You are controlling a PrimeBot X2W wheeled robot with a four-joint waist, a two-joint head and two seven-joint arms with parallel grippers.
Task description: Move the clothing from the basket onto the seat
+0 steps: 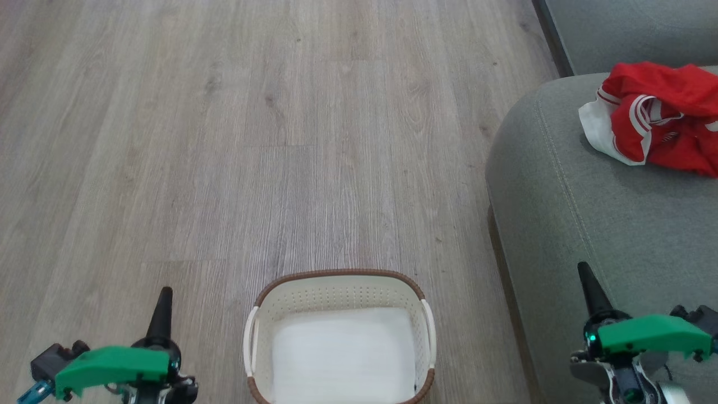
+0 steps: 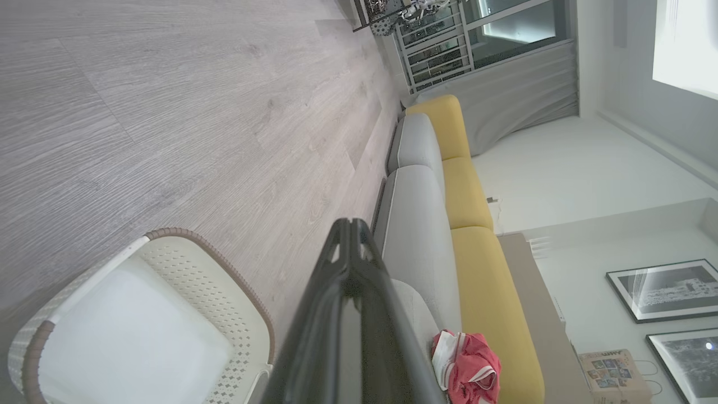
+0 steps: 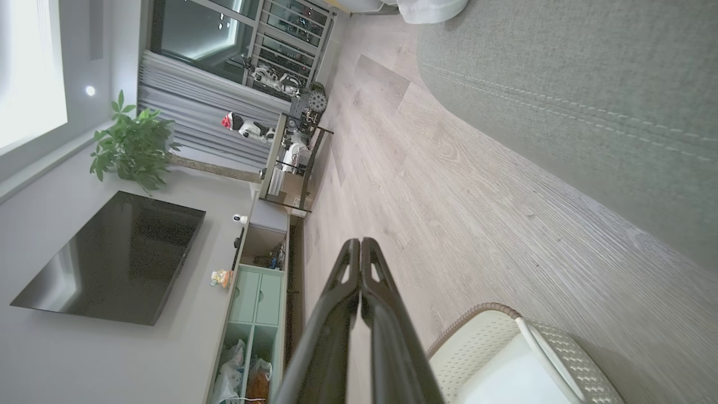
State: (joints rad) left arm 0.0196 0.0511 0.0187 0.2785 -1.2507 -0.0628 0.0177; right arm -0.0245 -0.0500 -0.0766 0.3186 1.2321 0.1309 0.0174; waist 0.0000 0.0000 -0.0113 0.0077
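Note:
The red clothing point(image 1: 662, 115) with white trim lies crumpled on the grey-green seat point(image 1: 606, 213) at the upper right; the same clothing point(image 2: 468, 367) shows small in the left wrist view. The white basket point(image 1: 336, 297) with its brown rim stands on the floor at the bottom centre, holding just its white liner point(image 1: 342, 353). My left gripper point(image 1: 165, 294) is shut and empty, left of the basket point(image 2: 185, 269). My right gripper point(image 1: 584, 270) is shut and empty, over the seat's front edge. In the wrist views each gripper point(image 2: 349, 223) point(image 3: 359, 242) has its fingers pressed together.
Grey wood-look floor point(image 1: 252, 140) spreads ahead and to the left. A second sofa cushion point(image 1: 628, 28) lies beyond the seat. The sofa has yellow back cushions point(image 2: 465, 191). A TV point(image 3: 112, 258), a cabinet point(image 3: 258, 292) and a plant point(image 3: 132, 143) stand along the far wall.

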